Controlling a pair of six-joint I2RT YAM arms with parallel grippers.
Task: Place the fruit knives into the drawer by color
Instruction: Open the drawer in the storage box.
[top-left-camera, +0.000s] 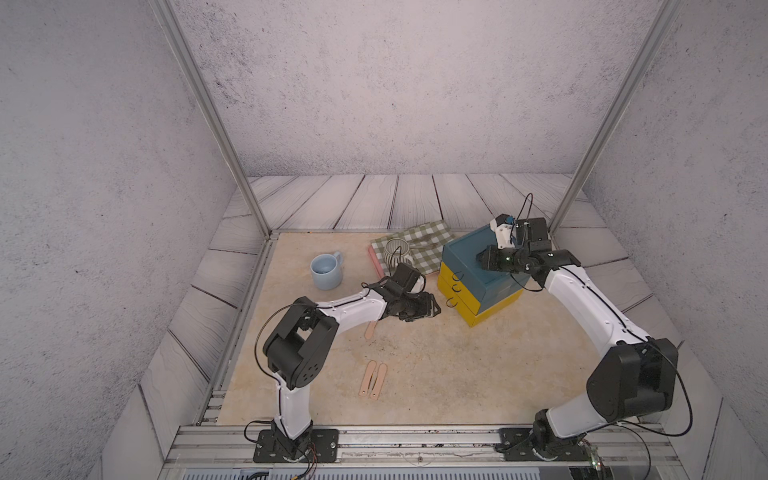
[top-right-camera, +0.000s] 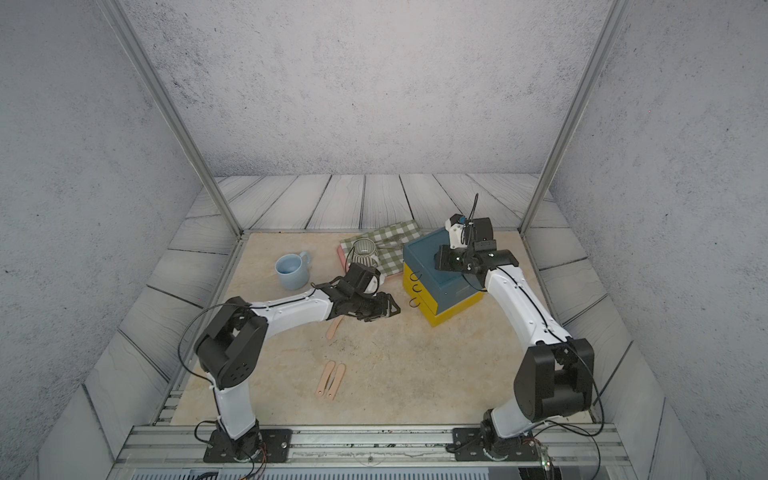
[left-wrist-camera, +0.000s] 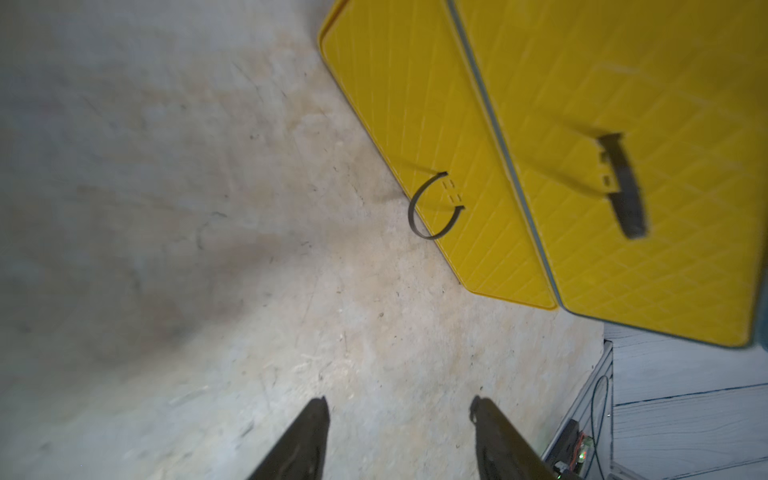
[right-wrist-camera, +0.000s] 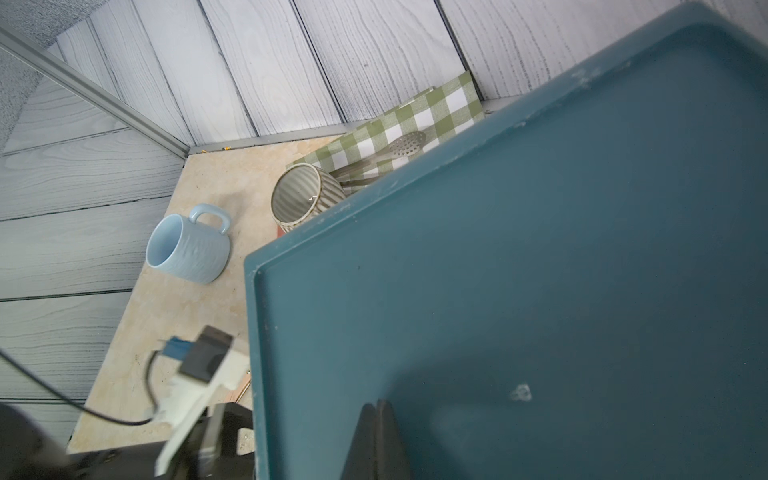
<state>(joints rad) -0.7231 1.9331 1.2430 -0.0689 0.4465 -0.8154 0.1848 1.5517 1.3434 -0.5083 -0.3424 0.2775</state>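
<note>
The drawer (top-left-camera: 465, 253) is a small chest with a teal top and yellow fronts with black ring pulls, standing at the back right. My right gripper (right-wrist-camera: 379, 403) is shut and empty, its tips resting on the teal top (right-wrist-camera: 540, 249). My left gripper (left-wrist-camera: 399, 405) is open and empty, low over the table just in front of the lowest yellow front (left-wrist-camera: 415, 104) and its ring pull (left-wrist-camera: 432, 208). One peach fruit knife (top-left-camera: 370, 330) lies partly under my left arm. Two more peach knives (top-left-camera: 368, 378) (top-left-camera: 379, 381) lie side by side nearer the front.
A light blue mug (top-left-camera: 326, 270) stands at the back left. A striped cup (top-left-camera: 397, 251) and metal tongs (right-wrist-camera: 395, 151) sit on a green checked cloth (top-left-camera: 428, 237) over a pink tray, just left of the chest. Metal frame posts stand at the back corners.
</note>
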